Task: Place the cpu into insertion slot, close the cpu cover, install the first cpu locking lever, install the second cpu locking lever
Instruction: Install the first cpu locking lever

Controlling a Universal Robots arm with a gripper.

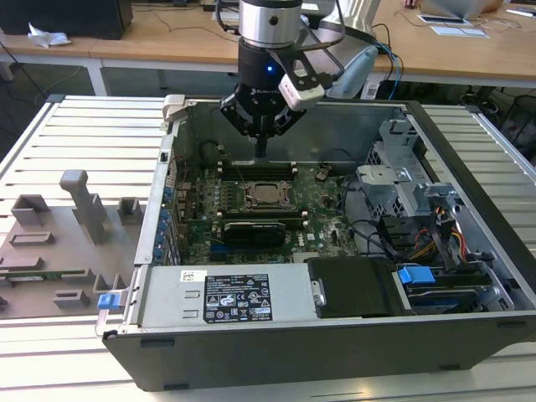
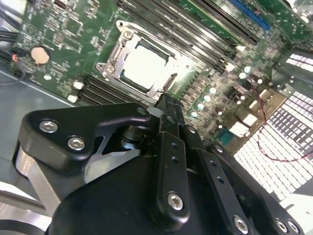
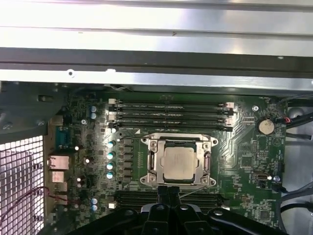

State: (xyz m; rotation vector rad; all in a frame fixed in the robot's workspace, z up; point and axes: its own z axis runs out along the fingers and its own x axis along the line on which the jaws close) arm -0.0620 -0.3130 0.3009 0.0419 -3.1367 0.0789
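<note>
The cpu (image 1: pixel 270 193) (image 3: pixel 180 161) lies flat in the insertion slot (image 3: pixel 145 143) amid the green motherboard, its silver-grey top up. The cpu cover (image 3: pixel 155 164) lies down around it as a silvery frame, also seen in the second wrist view as the cover (image 2: pixel 115 54) around the cpu (image 2: pixel 144 66). My gripper (image 1: pixel 261 151) (image 2: pixel 166 100) (image 3: pixel 167 190) hangs a little above the board beside the socket's edge. Its fingers are shut together with nothing between them. How the locking levers stand I cannot tell.
Long black memory slots (image 3: pixel 168 111) run on both sides of the socket. A black card (image 1: pixel 251 230), the power supply box (image 1: pixel 226 297) and a drive cage (image 1: pixel 410 184) crowd the open case. A grey fixture tray (image 1: pixel 67 243) lies at the exterior view's left.
</note>
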